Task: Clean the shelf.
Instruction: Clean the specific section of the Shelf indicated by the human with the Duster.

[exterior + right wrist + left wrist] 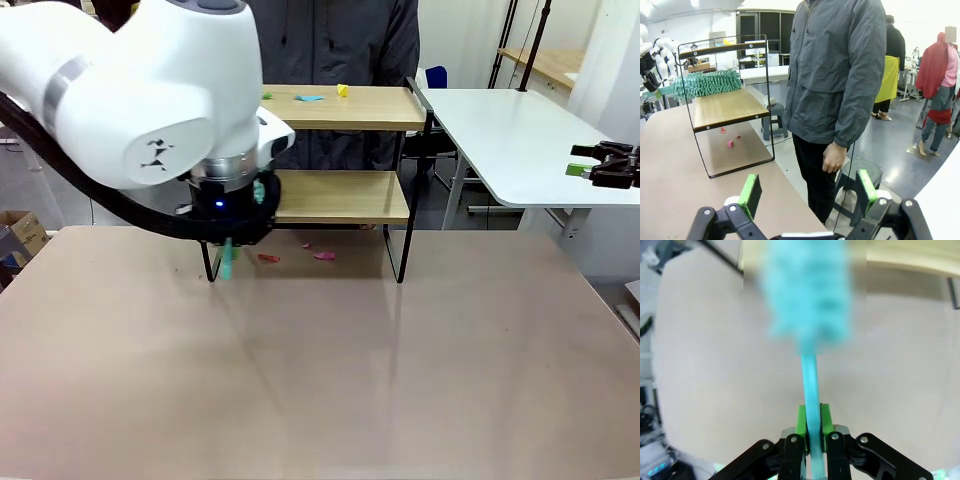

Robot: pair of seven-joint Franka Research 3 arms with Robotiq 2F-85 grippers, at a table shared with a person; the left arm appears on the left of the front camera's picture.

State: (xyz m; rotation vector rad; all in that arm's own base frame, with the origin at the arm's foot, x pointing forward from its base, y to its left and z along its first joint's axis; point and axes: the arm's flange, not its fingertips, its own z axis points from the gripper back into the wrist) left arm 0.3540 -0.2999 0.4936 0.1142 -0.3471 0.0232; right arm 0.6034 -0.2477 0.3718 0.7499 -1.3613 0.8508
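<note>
While the large table with the pale beige top (320,380) takes nearly all of the near space, the thick white left arm (130,90) comes in from the left and bends down over the far left part of it. On the far side of the table a person in a dark grey jacket (840,75) stands just behind the shelf, with one hand (832,157) hanging down at the side.

The shelf (340,195), two light wooden boards in a thin black metal frame, stands upright on the far middle of the table, with its legs on the table top. To the right, apart from it, there is a white side table (510,130).

A fluffy turquoise duster with a thin teal plastic handle (707,82) reaches in from the left end of the shelf, and its head is between the two boards, low over the lower board. I cannot tell if it touches the wood. The left gripper (812,425) is closed tightly on the handle, with the green pads (801,420) pressing it from both sides.

The right gripper (807,192) is far out at the right, well apart from the shelf, with its jaws spread wide and nothing between them.

Some small pink scraps (324,256) lie on the table under the lower board. On the upper board lie a small yellow piece (342,90) and a light blue piece (310,98), near each other.
</note>
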